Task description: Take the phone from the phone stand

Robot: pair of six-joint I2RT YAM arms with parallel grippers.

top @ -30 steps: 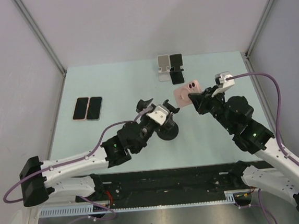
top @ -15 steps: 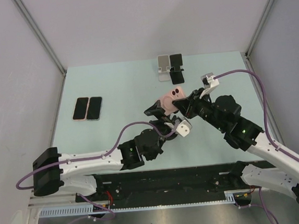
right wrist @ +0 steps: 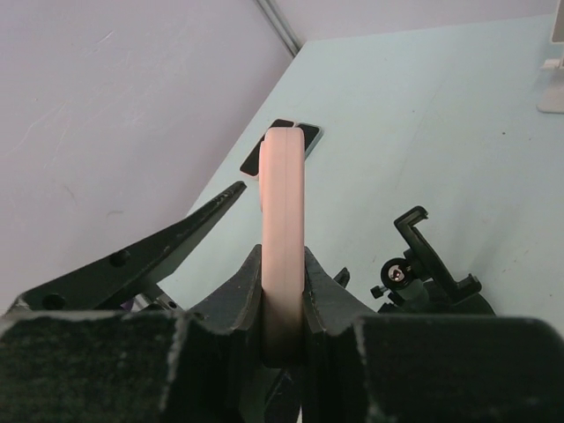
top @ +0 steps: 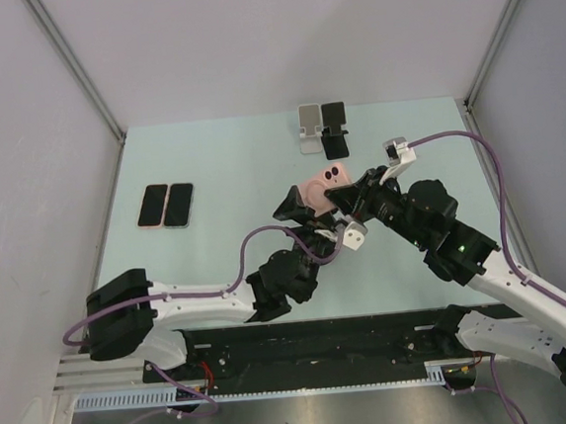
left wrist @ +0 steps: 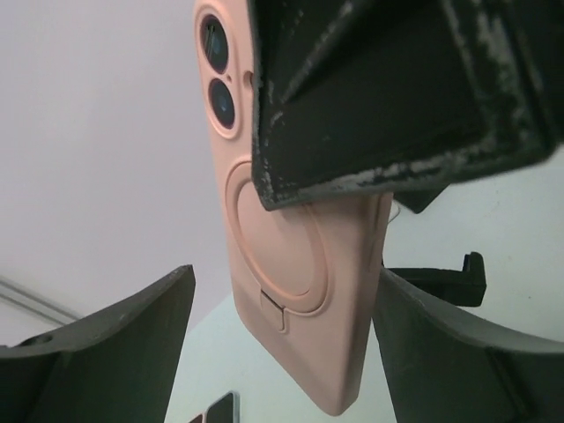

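Pink phone (top: 322,184) hangs lifted clear of the black stand (right wrist: 427,256), pinched flat in the closed jaws of your right gripper (right wrist: 282,273). Its lower end points down between the wide-open jaws of your left gripper (left wrist: 284,282), touching neither.

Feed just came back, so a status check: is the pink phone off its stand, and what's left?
Done: the pink phone is off the black stand, whose clamp sits empty below. In hand: the right gripper is shut on the phone, holding it in the air; the left gripper stands open either side of its lower end. Left: the phone has not been set down on the table.
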